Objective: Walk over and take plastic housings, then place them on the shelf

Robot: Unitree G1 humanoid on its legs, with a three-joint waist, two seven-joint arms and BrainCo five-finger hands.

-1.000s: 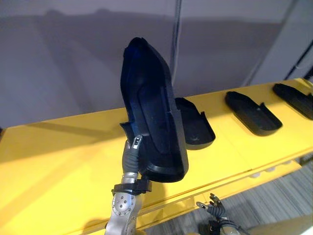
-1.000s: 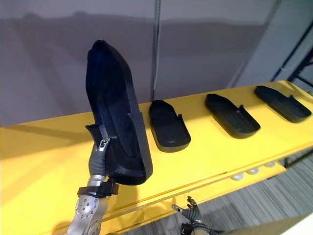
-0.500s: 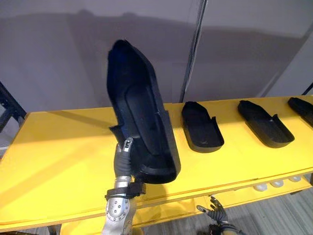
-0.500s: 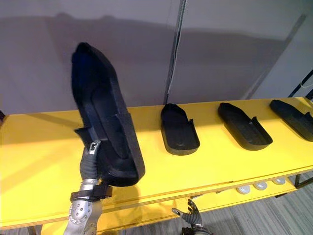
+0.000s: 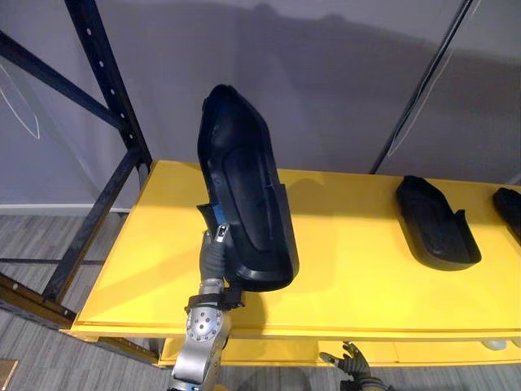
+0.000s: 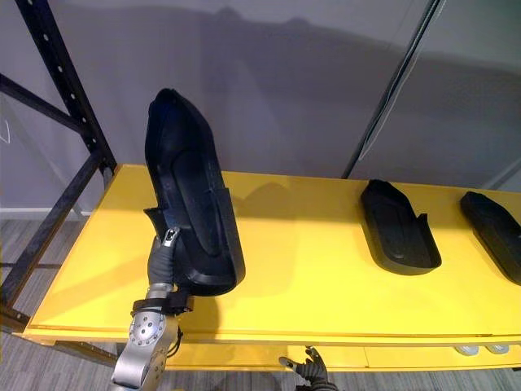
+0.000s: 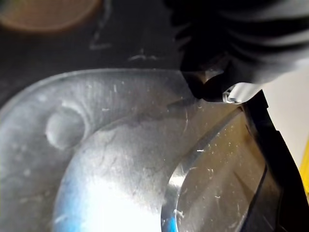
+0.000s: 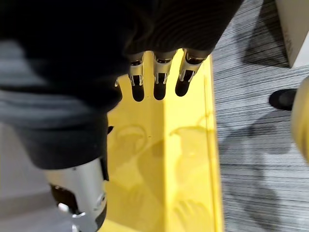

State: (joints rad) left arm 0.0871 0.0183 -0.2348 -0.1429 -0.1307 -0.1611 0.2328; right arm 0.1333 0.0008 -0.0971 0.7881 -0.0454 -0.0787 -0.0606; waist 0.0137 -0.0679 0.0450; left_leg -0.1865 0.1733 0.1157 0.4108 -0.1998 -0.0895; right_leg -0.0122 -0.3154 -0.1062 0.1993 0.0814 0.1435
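- While the held housing (image 5: 244, 195) is carried upright over the yellow shelf (image 5: 350, 252), its lower end is clamped by the left hand (image 5: 213, 254), with the thumb hooked over the rim.
- The right hand (image 8: 157, 72) is seen low by the shelf's front edge, fingers straight, nothing carried.
- A second housing (image 5: 435, 224) is laid flat on the shelf, well to the right.
- The shell is judged light, stiff and smooth. Slip is considered likely, so a rim hold at the broad end is preferred.

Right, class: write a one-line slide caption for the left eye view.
Left robot hand holds a long black plastic housing upright at the yellow shelf.
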